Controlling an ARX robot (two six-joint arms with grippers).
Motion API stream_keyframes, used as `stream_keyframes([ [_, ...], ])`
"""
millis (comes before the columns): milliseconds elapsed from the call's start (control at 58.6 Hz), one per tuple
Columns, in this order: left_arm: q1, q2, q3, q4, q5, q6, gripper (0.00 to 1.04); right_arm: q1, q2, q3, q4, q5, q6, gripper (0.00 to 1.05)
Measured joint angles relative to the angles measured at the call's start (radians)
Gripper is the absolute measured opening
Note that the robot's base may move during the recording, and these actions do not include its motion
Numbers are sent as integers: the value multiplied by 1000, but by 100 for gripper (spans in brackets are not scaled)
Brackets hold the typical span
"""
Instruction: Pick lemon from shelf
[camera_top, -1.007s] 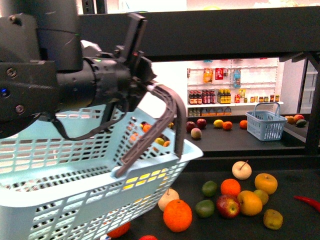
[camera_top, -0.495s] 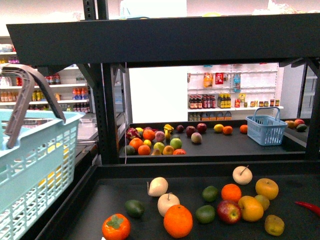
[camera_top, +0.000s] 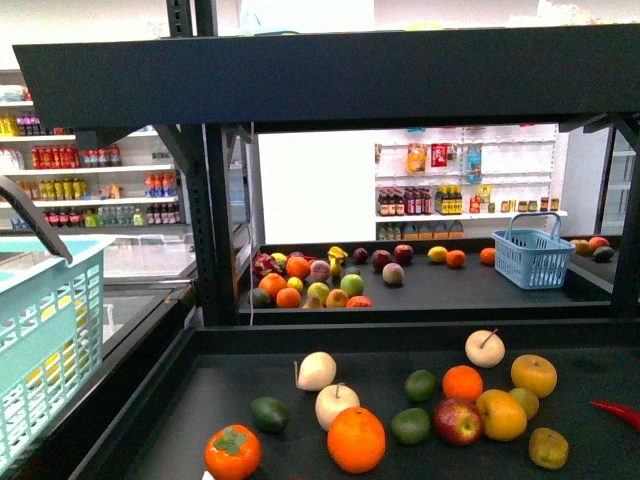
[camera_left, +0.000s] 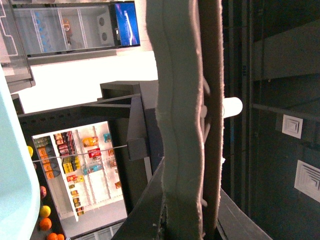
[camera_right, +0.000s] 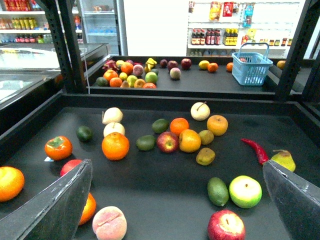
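My right gripper (camera_right: 176, 165) hangs wide open and empty over the shelf (camera_top: 215, 230). The lemon (camera_top: 437, 255) lies far back, so 1 long reach. Left gripper (camera_left: 186, 150): closed on the basket's handle. The basket (camera_top: 40, 330) is ready to receive it.

The lemon (camera_top: 437, 255) is a smooth, round fruit of bright yellow colour. It lies on the far tray of the shelf (camera_top: 215, 220), to the right of the middle and close to the far rim. An orange (camera_top: 455, 259) of about the same size lies just beside it on the right. In the right wrist view the lemon (camera_right: 203, 64) is small and its details are not clear.

The shelf (camera_right: 150, 195) is made of black metal, with flat dark trays that have low rims. One tray is near and one is farther. A perforated black upright stands on the left, and a dark tier runs across above.
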Motion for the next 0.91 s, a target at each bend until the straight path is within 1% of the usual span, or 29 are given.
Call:
stream_keyframes([
  [102, 16, 68, 66, 0, 35, -22, 10, 0, 0, 0, 0, 0, 0, 102],
  [154, 31, 111, 129, -2, 59, -32, 10, 0, 0, 0, 0, 0, 0, 102],
  [239, 66, 156, 227, -3, 74, -42, 10, 0, 0, 0, 0, 0, 0, 102],
  [307, 92, 163, 259, -3, 80, -42, 10, 0, 0, 0, 0, 0, 0, 102],
  [444, 113, 177, 269, -3, 82, -24, 10, 0, 0, 0, 0, 0, 0, 102],
  [683, 115, 203, 266, -2, 93, -44, 10, 0, 0, 0, 0, 0, 0, 102],
  [905, 119, 203, 210, 0, 89, -50, 10, 0, 0, 0, 0, 0, 0, 102],
])
